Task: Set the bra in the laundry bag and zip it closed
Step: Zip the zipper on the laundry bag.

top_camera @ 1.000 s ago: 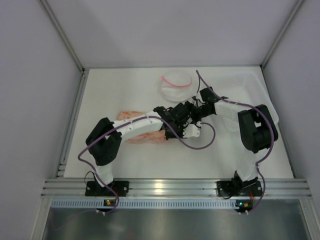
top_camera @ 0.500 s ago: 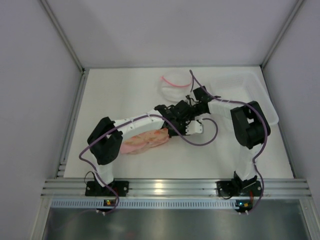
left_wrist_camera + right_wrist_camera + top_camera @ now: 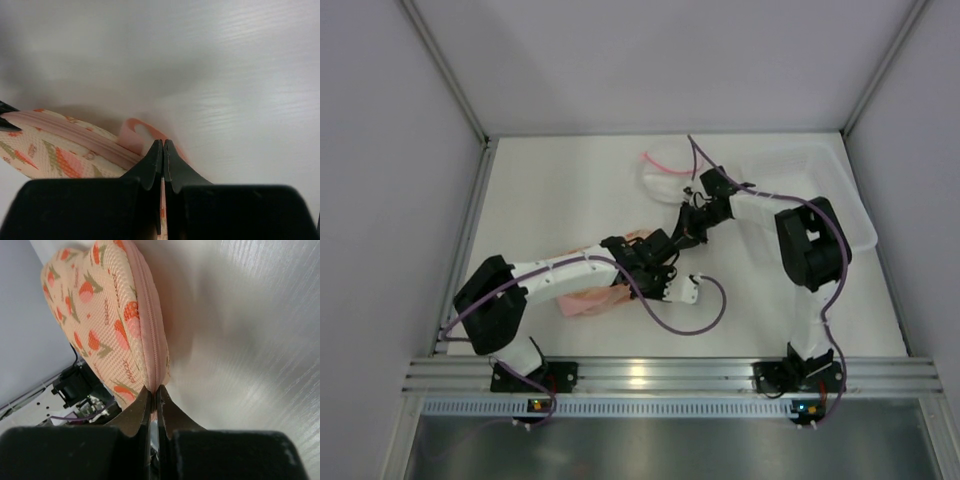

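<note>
The laundry bag [image 3: 585,303], peach with a red-orange print and a pink zip edge, lies under my left arm at the table's near middle. In the right wrist view the bag [image 3: 95,310] stands up from my right gripper [image 3: 154,388], which is shut on the end of its pink zip seam [image 3: 150,325]. My left gripper [image 3: 163,143] is shut on pink edging at the bag's [image 3: 55,152] other side, beside a pink loop [image 3: 131,132]. In the top view the left gripper [image 3: 650,244] and right gripper [image 3: 673,238] meet at the bag's far end. The bra is hidden.
A white mesh round pouch with a pink rim [image 3: 665,170] lies at the back, behind the right arm. A clear plastic tray [image 3: 835,195] sits at the back right. A purple cable [image 3: 692,322] loops over the table near the left wrist.
My right gripper has shut on the bag's zip end. The left arm has drawn back toward the near left, dragging the bag with it, and the right arm has followed leftward.
</note>
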You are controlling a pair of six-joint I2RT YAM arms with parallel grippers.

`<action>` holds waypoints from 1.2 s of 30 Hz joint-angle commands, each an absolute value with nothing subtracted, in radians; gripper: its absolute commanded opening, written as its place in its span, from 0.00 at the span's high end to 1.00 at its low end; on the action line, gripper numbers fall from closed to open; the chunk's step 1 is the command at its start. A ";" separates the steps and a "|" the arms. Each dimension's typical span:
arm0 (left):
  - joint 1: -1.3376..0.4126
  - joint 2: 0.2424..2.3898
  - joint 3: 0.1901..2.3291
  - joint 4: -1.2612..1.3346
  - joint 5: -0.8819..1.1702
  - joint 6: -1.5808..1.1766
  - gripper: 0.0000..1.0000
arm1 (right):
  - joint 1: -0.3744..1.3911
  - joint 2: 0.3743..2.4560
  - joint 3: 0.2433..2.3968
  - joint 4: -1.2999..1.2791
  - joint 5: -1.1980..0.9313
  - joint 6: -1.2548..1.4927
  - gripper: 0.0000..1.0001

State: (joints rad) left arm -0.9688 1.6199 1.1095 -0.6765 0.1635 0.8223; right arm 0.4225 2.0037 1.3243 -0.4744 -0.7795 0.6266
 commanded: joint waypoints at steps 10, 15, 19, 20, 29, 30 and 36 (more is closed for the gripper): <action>-1.016 1.454 0.971 -0.877 0.201 0.960 1.00 | 0.402 2.050 1.502 -0.499 -0.772 0.514 0.55; -0.945 1.639 1.161 -0.851 0.207 0.794 1.00 | 0.403 1.976 1.461 -0.506 -0.784 0.528 0.25; -0.876 1.727 1.296 -0.825 0.239 0.706 1.00 | 0.385 1.915 1.367 -0.508 -0.767 0.546 0.24; -0.864 1.735 1.319 -0.804 0.239 0.695 1.00 | 0.380 1.889 1.346 -0.506 -0.764 0.549 0.24; -0.825 1.781 1.379 -0.719 0.207 0.656 1.00 | 0.364 1.807 1.189 -0.367 -0.787 0.719 0.19; -0.825 1.776 1.384 -0.713 0.219 0.655 1.00 | 0.367 1.813 1.190 -0.353 -0.793 0.730 0.20; -0.825 1.761 1.391 -0.707 0.273 0.663 1.00 | 0.380 1.856 1.169 -0.146 -0.821 0.883 0.25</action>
State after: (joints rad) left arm -0.8230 1.7802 1.3472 -0.7490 0.2249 0.6750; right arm 0.3733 1.8500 1.1851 -0.3252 -0.7864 0.7647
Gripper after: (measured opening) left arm 0.020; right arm 0.768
